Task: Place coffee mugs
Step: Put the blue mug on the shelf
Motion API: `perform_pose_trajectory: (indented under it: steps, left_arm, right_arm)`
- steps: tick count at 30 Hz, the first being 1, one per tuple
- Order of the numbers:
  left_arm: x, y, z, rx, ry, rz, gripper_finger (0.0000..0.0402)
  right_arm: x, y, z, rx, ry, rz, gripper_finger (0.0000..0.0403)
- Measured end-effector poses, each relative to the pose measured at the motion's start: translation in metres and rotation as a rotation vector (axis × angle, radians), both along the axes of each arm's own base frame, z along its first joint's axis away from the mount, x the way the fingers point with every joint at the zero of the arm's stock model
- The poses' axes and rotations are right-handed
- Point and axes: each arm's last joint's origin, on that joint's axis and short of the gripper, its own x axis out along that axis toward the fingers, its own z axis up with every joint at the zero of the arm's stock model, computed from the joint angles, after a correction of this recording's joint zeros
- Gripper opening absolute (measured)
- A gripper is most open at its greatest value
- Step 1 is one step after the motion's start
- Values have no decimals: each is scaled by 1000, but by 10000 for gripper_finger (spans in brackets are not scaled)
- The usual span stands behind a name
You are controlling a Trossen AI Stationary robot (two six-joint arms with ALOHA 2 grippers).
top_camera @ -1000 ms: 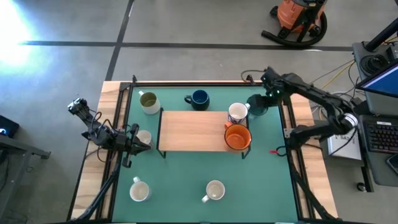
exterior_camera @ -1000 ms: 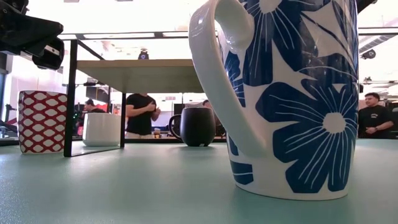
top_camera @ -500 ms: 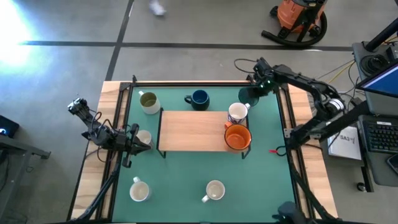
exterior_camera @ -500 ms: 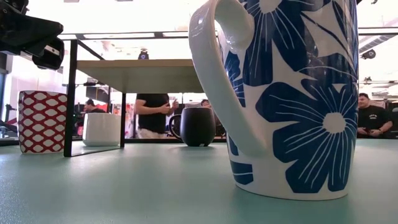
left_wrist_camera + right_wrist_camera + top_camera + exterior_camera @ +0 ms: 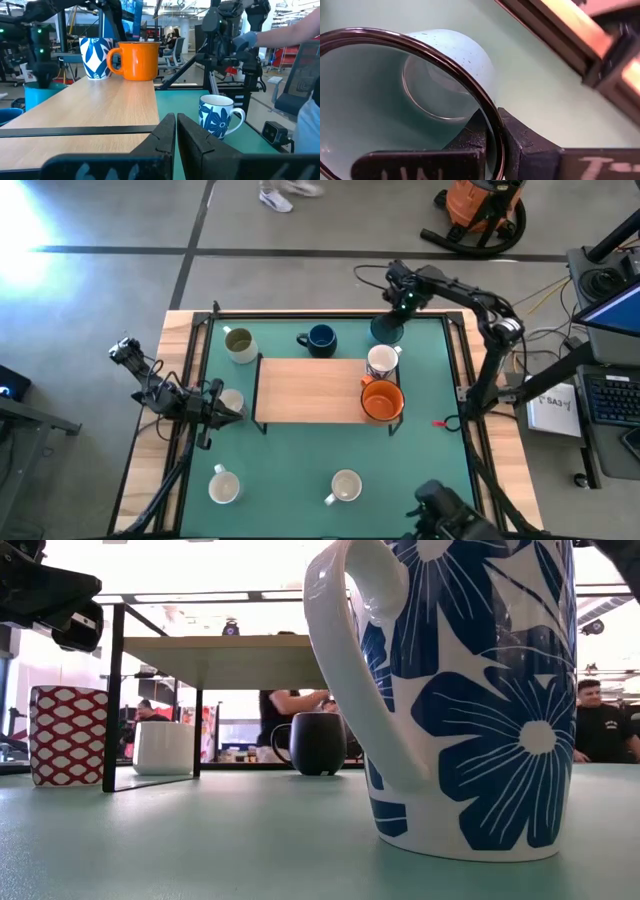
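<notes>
Right gripper (image 5: 392,315) has carried the teal mug (image 5: 385,331) toward the table's far edge over the last second, from beside the shelf's right end to just behind it; a person's feet have also come into view on the floor beyond.

Near to far: two white mugs (image 5: 222,485) (image 5: 344,486) sit on the near mat, one of them blue-flowered (image 5: 216,115). Left gripper (image 5: 232,411), fingers pressed together and holding nothing, waits at the left edge just beside another white mug (image 5: 232,400). On the wooden shelf (image 5: 305,390), right end, stand the orange mug (image 5: 381,400) and a patterned white mug (image 5: 380,362), touching or nearly so. Behind the shelf: olive mug (image 5: 239,343), navy mug (image 5: 320,338).

Right fingers (image 5: 512,137) pinch the teal mug's rim, one inside, one outside. Whether it is lifted or dragging, cannot tell.

Step in hand, I'd judge: transporting teal mug. Next calls for swinging it to its spot, setting it upright, then releasing without tipping it.
</notes>
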Motion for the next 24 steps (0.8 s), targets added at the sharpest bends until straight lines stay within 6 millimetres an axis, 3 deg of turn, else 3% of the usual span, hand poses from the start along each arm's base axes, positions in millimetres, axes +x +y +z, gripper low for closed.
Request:
perform_pose_trajectory:
  steps: [5,15,24]
  left_arm:
    - [0,0,0,0,0,0,0]
    - [0,0,0,0,0,0,0]
    - [0,0,0,0,0,0,0]
  right_arm:
    - [18,0,-1,-42,-1,183,13]
    - [55,25,-6,-105,6,544,14]
    - [73,34,-6,-172,-31,632,71]
